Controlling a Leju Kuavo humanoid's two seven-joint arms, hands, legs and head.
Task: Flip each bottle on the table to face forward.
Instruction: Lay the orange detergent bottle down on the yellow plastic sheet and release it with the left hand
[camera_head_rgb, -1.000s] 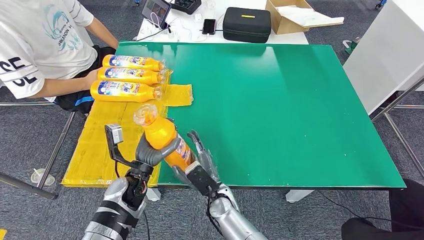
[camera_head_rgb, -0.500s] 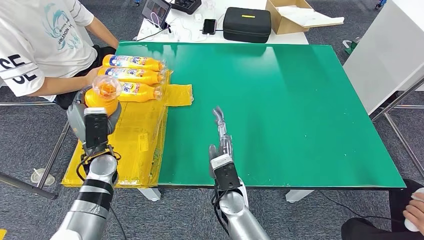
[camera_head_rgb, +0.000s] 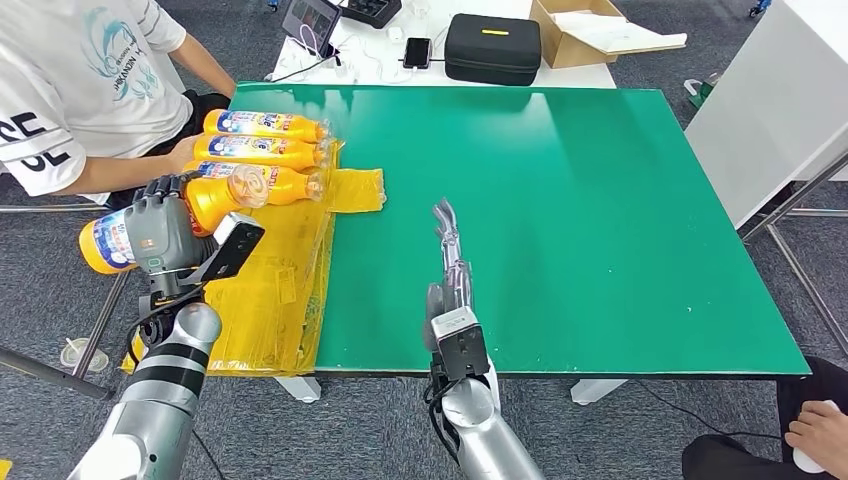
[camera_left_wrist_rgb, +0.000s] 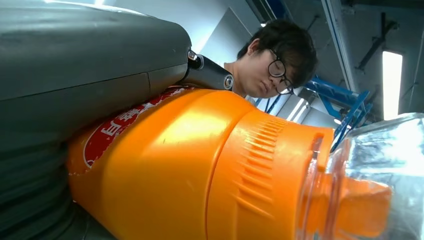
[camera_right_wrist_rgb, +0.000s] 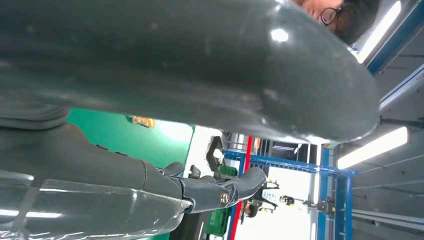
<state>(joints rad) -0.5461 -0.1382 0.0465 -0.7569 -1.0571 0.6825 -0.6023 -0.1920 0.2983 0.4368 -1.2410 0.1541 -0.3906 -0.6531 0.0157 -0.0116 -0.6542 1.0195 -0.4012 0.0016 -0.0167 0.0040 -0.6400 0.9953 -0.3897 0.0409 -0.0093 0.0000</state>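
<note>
Count for you: four orange bottles in all. Three are lying side by side in a row (camera_head_rgb: 262, 152) on the yellow sheet (camera_head_rgb: 262, 290) at the far left corner of the green table (camera_head_rgb: 560, 220), caps pointing toward the table's middle, with a seated person's hand (camera_head_rgb: 183, 152) resting at their bases. The fourth, the held bottle (camera_head_rgb: 175, 218), is sitting in your left hand (camera_head_rgb: 160, 232), which is wrapping its fingers around the body; the bottle is lying roughly level in the air over the left edge of the yellow sheet, its clear cap end toward the row and its labelled base sticking out past the table's edge. The left wrist view is showing the orange shoulder and clear cap close up, thumb pressed along the label. Your right hand (camera_head_rgb: 450, 262) is holding nothing, fingers stretched out straight and apart above the green surface near the front edge. Against half a second ago: the held bottle is tipping over from cap-toward-camera to lying sideways, and the left hand is rolling with it; the right hand is staying almost where it was. A second ago both hands were together at the front edge on that bottle.
</note>
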